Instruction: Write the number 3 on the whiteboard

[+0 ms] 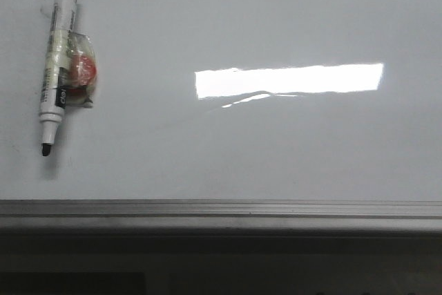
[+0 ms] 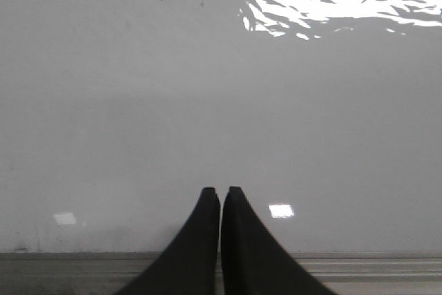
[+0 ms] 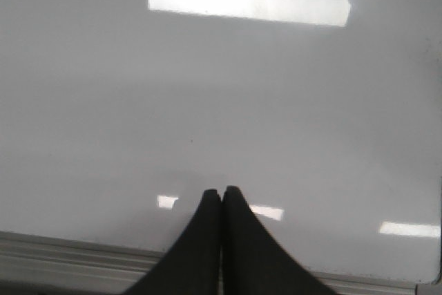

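The whiteboard (image 1: 276,143) fills the front view, glossy white-grey, and no number 3 shows on it. An uncapped black marker (image 1: 57,53) lies on it at the far left, tip toward the near rail, with a red-and-clear wad (image 1: 81,70) taped to its barrel. Neither gripper appears in the front view. My left gripper (image 2: 221,191) is shut and empty over bare whiteboard (image 2: 207,101) near the rail. My right gripper (image 3: 222,191) is also shut with nothing in it, over bare whiteboard (image 3: 221,101).
A grey metal rail (image 1: 221,211) runs along the board's near edge, with a dark drop below it. A bright rectangular light reflection (image 1: 290,79) lies on the board right of centre. The rail (image 2: 373,267) also shows in the left wrist view.
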You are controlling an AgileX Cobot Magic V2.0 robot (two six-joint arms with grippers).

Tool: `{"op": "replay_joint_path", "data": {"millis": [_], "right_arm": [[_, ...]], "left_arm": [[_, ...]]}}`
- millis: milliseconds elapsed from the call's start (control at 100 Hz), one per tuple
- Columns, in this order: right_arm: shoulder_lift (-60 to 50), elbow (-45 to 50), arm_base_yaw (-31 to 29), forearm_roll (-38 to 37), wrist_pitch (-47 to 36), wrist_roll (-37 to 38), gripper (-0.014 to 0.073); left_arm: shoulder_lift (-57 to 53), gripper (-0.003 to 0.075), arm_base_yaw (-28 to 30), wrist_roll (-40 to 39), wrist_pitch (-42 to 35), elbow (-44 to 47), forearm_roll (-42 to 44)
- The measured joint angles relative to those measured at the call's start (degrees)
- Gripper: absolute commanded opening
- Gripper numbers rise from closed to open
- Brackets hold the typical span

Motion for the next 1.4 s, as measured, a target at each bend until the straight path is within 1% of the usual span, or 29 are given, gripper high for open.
{"op": "replay_joint_path", "data": {"millis": [980, 1230, 1400], "right_arm": [[0.0, 0.0, 0.0, -0.1, -0.4, -0.1, -0.0066], [0.0, 0.0, -0.1, -0.2, -6.3, -0.1, -0.0066], [0.0, 0.0, -0.1, -0.2, -8.0, -0.1, -0.0066]], "left_arm": [[0.0, -0.002, 0.0, 0.0, -0.3, 0.0, 0.8], [0.0, -0.002, 0.0, 0.0, -0.9, 0.0, 1.5], [0.0, -0.002, 0.0, 0.0, -5.2, 0.0, 1.7]]}}
